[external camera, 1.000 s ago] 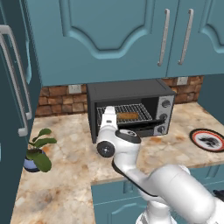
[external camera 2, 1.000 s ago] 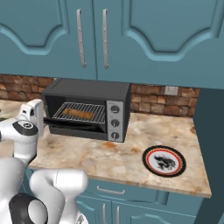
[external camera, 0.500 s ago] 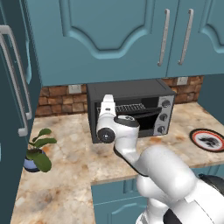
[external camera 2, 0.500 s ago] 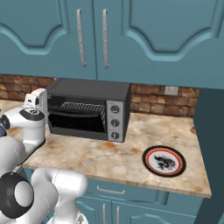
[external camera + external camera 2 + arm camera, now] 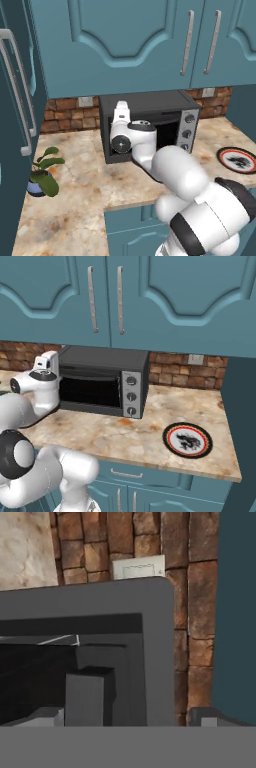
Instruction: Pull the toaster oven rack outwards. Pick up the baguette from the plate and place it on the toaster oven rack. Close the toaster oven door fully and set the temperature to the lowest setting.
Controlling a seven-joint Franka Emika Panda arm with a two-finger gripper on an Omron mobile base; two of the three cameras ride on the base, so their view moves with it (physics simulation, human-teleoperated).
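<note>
From the right base view, the gripper (image 5: 48, 362) sits at the oven's (image 5: 102, 381) left top corner with fingers spread wide and holding nothing. The door (image 5: 90, 391) looks nearly shut but still slightly ajar, so rack and bread steps seem done, the door step not yet; whether the baguette lies inside, the dark glass hides. The knobs (image 5: 131, 395) remain, the temperature apparently still to set, and further right the plate (image 5: 187, 440) lies bare.

The boxy dark grey toaster oven (image 5: 150, 125) stood on the beige marble desk (image 5: 90, 175); the white arm hid its front, and the red-rimmed round plate (image 5: 239, 160) lay well apart.
</note>
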